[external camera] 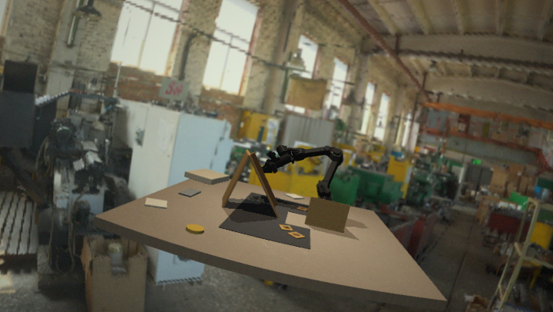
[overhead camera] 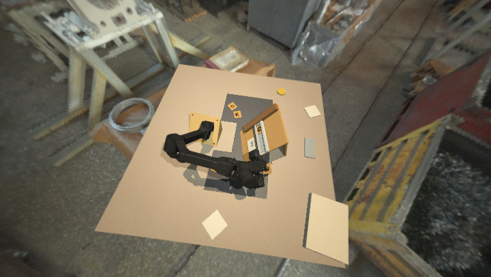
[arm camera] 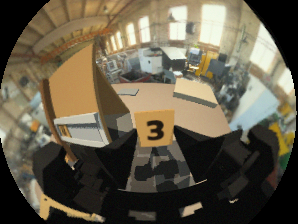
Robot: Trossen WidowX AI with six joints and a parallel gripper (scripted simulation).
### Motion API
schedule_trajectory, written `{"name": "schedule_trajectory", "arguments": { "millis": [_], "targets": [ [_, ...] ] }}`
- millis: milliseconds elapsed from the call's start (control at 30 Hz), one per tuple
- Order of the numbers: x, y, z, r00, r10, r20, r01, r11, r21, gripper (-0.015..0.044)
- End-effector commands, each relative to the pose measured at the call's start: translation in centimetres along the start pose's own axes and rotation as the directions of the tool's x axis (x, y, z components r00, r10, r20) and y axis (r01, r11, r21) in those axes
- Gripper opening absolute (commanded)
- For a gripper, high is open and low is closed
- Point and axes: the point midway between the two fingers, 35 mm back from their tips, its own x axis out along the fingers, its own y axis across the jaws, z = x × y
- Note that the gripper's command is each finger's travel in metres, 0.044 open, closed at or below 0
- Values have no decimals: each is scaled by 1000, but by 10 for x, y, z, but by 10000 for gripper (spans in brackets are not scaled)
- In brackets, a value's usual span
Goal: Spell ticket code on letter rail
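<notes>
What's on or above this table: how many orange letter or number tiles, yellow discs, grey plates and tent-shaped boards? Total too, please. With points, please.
Orange tiles: 5 visible (the 3 (overhead camera: pixel 269 168) (arm camera: pixel 155 128) in the gripper (overhead camera: pixel 264 168) (external camera: pixel 265 169) (arm camera: pixel 154 129), one in the rail (overhead camera: pixel 264 147) (arm camera: pixel 102 136), three on the dark mat (overhead camera: pixel 251 103) (external camera: pixel 242 227))
Yellow disc (overhead camera: pixel 281 91) (external camera: pixel 194 228): 1
Grey plate (overhead camera: pixel 309 147) (external camera: pixel 190 192) (arm camera: pixel 128 92): 1
Tent-shaped board (overhead camera: pixel 275 130) (external camera: pixel 264 182) (arm camera: pixel 72 85): 1
Total: 8

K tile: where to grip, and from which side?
I'd come straight down over the K tile and pinch its side edges, left and right of the letter. It's a thin square lying flat, so the edges are likely the only real hold. The D tile sits close off the K's top edge, so fingers there would probably bump it.
</notes>
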Motion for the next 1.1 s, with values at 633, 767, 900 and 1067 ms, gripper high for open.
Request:
{"name": "schedule_trajectory", "arguments": {
  "millis": [633, 767, 900, 1067],
  "targets": [
    [0, 8, -1, 1000, 1, 5, 0, 1000, -12, 0],
    [1, 10, -1, 1000, 1, 5, -1, 1000, -12, 0],
    [1, 12, -2, 1000, 1, 5, -1, 1000, -12, 0],
    [1, 15, -2, 1000, 1, 5, -1, 1000, -12, 0]
  ]
}}
